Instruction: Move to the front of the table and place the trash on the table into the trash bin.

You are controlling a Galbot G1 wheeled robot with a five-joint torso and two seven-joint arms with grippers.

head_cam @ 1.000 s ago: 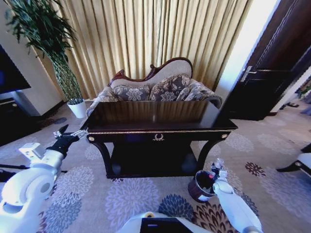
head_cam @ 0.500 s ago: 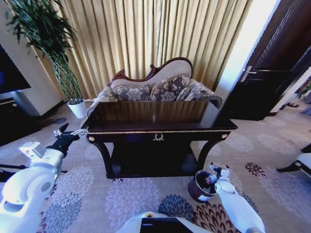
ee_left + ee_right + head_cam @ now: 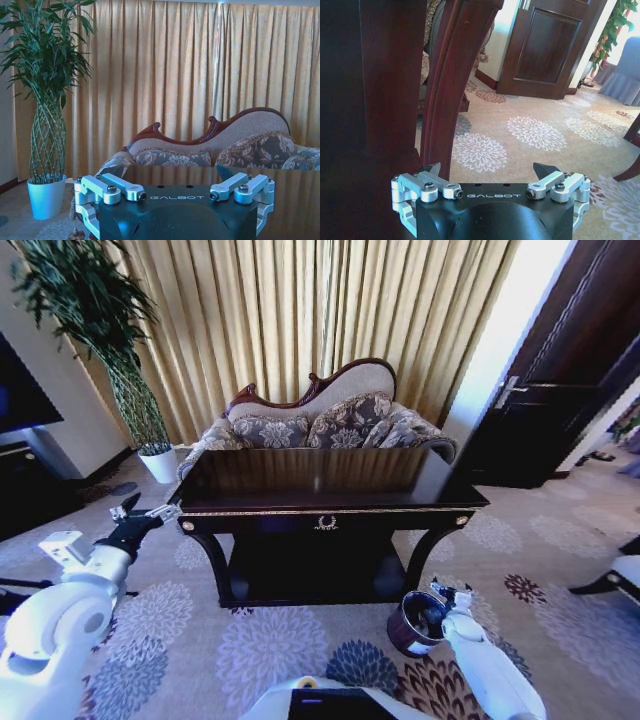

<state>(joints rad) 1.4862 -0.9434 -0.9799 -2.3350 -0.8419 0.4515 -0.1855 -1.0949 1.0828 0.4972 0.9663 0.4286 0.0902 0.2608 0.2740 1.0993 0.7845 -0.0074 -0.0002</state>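
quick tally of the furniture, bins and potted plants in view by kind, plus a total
table: 1
sofa: 1
trash bin: 1
potted plant: 2
chair: at least 1
cabinet: 1
total: at least 7

Gold pleated curtains (image 3: 330, 320) across back wall. Carved-frame sofa (image 3: 320, 415) with floral cushions (image 3: 350, 425) in front of curtains. Tall leafy plant (image 3: 90, 310) with woven lattice stem in white pot (image 3: 160, 462), far left, beside sofa. Dark wooden door (image 3: 565, 390) at right. Beige carpet (image 3: 260, 640) with large floral medallions. Dark chair leg (image 3: 600, 585) at right edge.
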